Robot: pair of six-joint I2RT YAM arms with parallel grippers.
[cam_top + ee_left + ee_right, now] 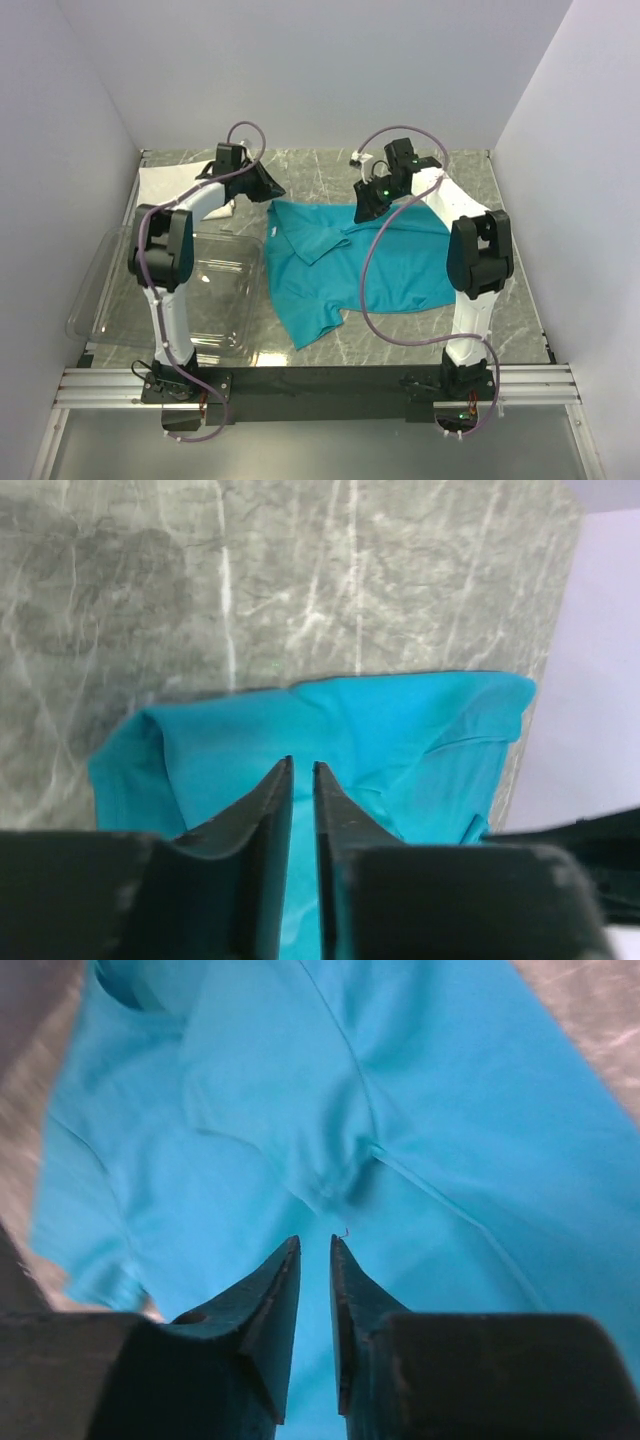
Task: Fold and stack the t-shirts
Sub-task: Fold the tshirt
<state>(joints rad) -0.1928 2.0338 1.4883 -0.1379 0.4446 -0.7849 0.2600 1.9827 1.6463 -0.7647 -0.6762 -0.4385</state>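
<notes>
Top external view: the teal t-shirt (385, 270) lies spread but rumpled on the table (500, 180), just beside the right rim of the clear bin (210, 290), with one sleeve trailing toward the bin's near corner. The white t-shirt (165, 180) sits as a folded rectangle past the bin's far edge.

The left gripper (265, 190) hangs over the teal shirt's far corner on the bin's side. The right gripper (365, 210) is over the shirt's far edge, farther from the bin. In each wrist view the jaws stand nearly together with only a thin slit. Teal shows through both slits, and no cloth is pinched.

The shirt looks light, limp and prone to bunching. Pinching a single layer at a hem or shoulder seam, one corner per gripper, should keep it taut.
</notes>
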